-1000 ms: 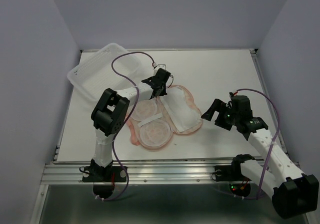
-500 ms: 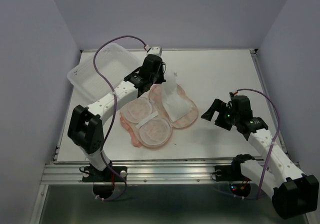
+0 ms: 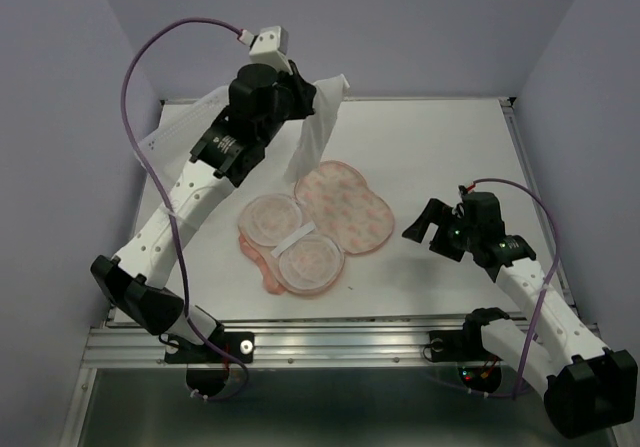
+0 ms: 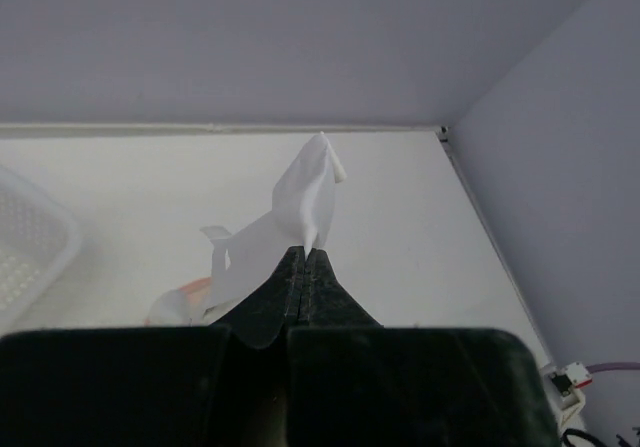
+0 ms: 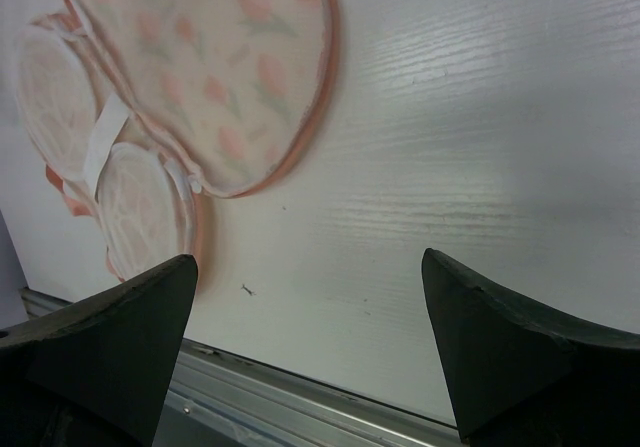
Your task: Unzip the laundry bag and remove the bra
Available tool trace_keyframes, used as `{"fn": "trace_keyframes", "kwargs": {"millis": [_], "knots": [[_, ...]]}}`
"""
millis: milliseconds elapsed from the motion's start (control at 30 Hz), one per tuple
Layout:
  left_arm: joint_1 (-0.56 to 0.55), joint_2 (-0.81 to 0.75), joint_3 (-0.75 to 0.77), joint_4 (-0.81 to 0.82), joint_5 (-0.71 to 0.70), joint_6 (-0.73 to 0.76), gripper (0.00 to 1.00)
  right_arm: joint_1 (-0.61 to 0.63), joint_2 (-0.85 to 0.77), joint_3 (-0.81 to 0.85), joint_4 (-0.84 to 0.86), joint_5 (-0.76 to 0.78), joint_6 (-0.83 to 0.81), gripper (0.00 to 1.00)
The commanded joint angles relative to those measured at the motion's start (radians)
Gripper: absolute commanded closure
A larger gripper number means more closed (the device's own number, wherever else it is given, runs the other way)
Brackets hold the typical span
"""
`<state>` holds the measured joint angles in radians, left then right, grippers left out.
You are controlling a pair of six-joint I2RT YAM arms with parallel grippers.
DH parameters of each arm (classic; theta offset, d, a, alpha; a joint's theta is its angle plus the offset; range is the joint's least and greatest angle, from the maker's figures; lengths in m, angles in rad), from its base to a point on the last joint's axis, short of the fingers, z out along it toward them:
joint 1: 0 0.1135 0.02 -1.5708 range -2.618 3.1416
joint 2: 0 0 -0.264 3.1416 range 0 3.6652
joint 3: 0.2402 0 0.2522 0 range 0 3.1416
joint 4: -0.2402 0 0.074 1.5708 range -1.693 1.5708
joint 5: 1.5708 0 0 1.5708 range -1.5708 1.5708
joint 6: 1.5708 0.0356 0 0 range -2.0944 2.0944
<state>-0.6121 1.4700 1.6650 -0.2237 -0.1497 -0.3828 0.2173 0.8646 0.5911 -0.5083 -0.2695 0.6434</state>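
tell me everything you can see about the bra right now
The bra is a small white garment of soft, thin-looking fabric, crumpled and hanging lengthwise, so its cups cannot be made out. The left end effector is shut on its upper part, holding it in the air over the table's far side; one corner sticks up beyond the grip. Its lower end dangles by the opened laundry bag; contact there is unclear.

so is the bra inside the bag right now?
No, the left gripper holds the bra in the air, outside the opened bag.
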Motion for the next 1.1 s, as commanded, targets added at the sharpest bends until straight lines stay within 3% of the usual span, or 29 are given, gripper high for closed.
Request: {"fn": "trace_keyframes", "kwargs": {"millis": [0, 300, 567, 833, 1067], "knots": [[0.072, -0.024, 0.165, -0.006, -0.028, 0.024, 1.00, 0.002, -0.001, 0.007, 0.036, -0.008, -0.014, 0.00], [0.258, 0.038, 0.295, 0.015, -0.128, 0.051, 1.00, 0.002, 0.005, 0.016, 0.042, -0.043, -0.039, 0.00], [0.438, 0.069, 0.246, 0.063, -0.192, 0.007, 1.00, 0.002, 0.010, 0.001, 0.047, -0.077, -0.056, 0.00], [0.511, 0.188, 0.245, 0.115, -0.186, -0.065, 1.00, 0.002, 0.031, -0.004, 0.048, -0.091, -0.068, 0.00], [0.522, 0.297, 0.265, 0.153, -0.131, -0.226, 1.00, 0.002, 0.048, 0.000, 0.050, -0.088, -0.074, 0.00]]}}
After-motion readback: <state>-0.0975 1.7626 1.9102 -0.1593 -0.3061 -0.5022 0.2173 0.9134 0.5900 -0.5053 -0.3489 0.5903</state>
